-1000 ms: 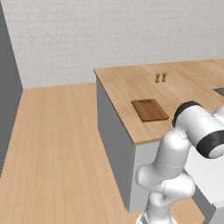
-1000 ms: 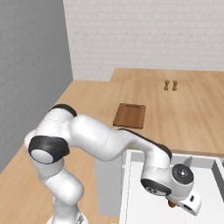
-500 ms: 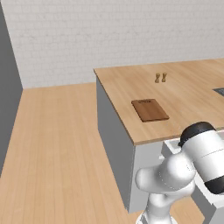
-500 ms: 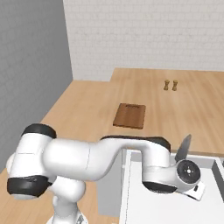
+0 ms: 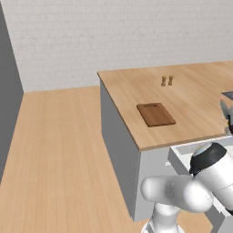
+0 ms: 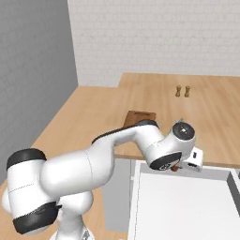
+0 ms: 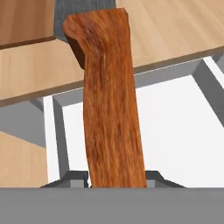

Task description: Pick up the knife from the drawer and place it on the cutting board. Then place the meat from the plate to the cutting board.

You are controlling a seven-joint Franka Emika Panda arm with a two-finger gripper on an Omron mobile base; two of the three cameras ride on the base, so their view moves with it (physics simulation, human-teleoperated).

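Observation:
My gripper is shut on the knife, whose orange-brown handle runs up the middle of the hand view, with a strip of grey blade at the top. From the right base view, the gripper hangs over the back of the open drawer, just at the counter's front edge. The drawer's white inside lies below the knife. The dark brown cutting board lies flat on the counter; my arm partly covers the cutting board. The plate and the meat are out of view.
Two small wooden shakers stand at the back of the light wood counter; from the right they are the shakers. The drawer's rim juts out below the counter edge. Bare wooden floor lies to the left.
The hand has risen with the knife from low inside the drawer up to the counter's front edge. The elbow has swung lower and to the left.

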